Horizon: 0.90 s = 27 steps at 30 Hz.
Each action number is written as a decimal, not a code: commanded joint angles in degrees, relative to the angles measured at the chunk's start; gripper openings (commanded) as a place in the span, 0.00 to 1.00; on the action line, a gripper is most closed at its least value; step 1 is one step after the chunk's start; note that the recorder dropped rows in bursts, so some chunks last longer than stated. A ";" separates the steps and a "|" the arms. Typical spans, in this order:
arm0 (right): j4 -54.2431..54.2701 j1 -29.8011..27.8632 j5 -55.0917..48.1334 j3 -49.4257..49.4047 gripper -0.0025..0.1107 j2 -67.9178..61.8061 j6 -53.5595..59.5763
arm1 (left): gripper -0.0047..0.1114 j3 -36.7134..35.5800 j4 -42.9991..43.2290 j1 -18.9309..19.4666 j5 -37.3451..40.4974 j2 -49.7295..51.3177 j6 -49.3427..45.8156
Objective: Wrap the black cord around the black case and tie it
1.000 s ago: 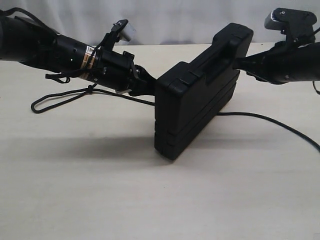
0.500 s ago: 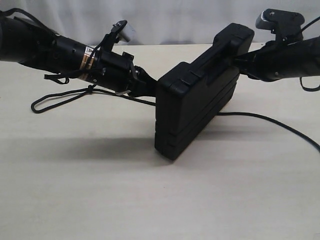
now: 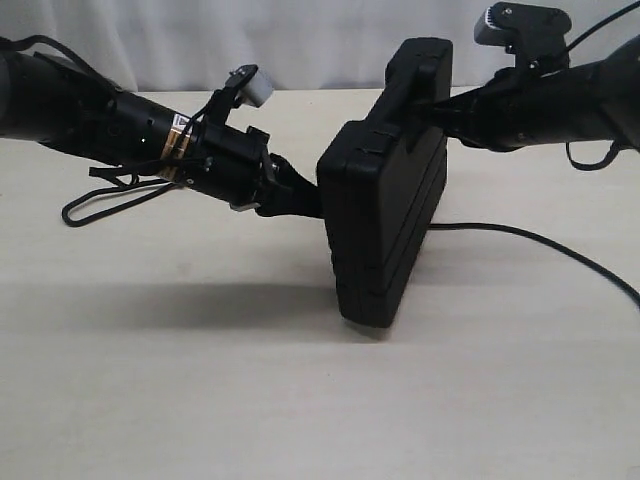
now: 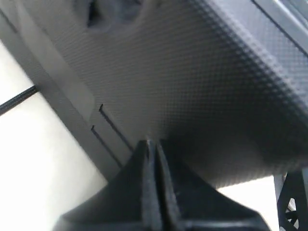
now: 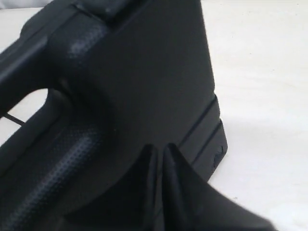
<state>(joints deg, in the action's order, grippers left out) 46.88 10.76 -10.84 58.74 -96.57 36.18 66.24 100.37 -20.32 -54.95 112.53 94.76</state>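
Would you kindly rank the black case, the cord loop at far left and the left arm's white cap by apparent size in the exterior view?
1. black case, clearly the largest.
2. black cord loop: wide in span, but very thin.
3. white cap, the smallest.

Case (image 3: 385, 235): stands on one edge on the table (image 3: 200, 400), about mid-scene, handle end up.
Left gripper (image 3: 310, 200): left of the case, tips against its left face, clear of the tabletop.
Right gripper (image 3: 440, 112): right of the case, high up, touching it beside the handle.
Cord (image 3: 540, 243): lies on the table. One stretch runs from the case's right side out to the near right. A loop lies at the far left under the left arm. The part between is hidden, perhaps behind the case.
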 commanded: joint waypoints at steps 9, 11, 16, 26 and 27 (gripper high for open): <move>3.64 5.53 1.73 -3.84 0.06 0.12 3.45 | 0.04 -0.22 -9.75 -4.75 7.59 0.09 -6.25; 3.64 5.53 0.28 -3.84 0.06 0.12 3.47 | 0.04 -0.11 -18.98 -4.75 5.65 0.09 -12.66; 3.64 5.53 -1.53 -3.84 0.06 0.12 2.94 | 0.04 3.46 -23.47 -7.39 7.08 0.09 -14.44; 3.50 3.76 -4.69 -3.45 0.06 5.98 3.62 | 0.04 8.05 -23.30 -9.62 9.75 0.09 -12.02; 3.23 3.29 -5.20 -3.45 0.06 6.94 3.62 | 0.04 8.05 -23.17 -9.75 10.15 0.09 -12.02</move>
<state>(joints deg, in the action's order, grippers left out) 50.34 14.43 -13.05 55.24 -92.46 38.85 73.03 79.35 -28.17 -41.02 113.29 82.36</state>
